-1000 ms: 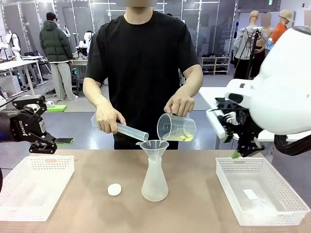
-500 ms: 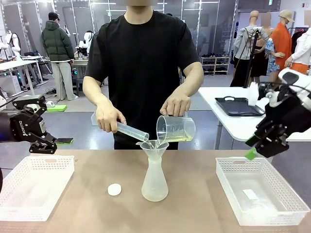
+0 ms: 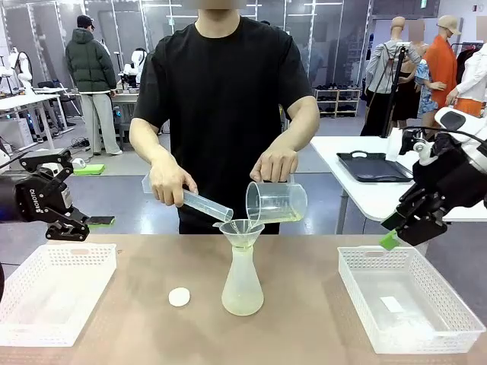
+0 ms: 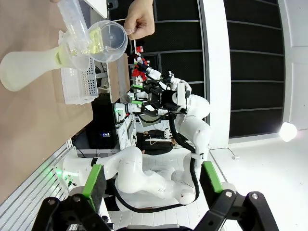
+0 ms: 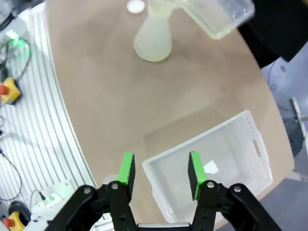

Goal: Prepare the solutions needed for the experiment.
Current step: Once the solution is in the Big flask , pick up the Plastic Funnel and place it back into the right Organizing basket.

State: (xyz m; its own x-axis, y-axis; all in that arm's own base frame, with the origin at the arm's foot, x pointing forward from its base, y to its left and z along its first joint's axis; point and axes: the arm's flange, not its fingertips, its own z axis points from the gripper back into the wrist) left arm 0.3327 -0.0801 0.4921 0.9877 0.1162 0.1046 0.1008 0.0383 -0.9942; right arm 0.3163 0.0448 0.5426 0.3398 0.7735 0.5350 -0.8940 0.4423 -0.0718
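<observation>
Front view shows ROBOTIQ lettering [image 3: 33,199] beside spread left jaws; right jaws stand half-spread.

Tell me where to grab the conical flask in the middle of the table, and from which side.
Probably grip the flask at its narrow neck, just under the funnel, coming in level from the robot's near side. It stands upright, its body flares wide lower down, and the person's beaker and cylinder crowd the space above.
</observation>
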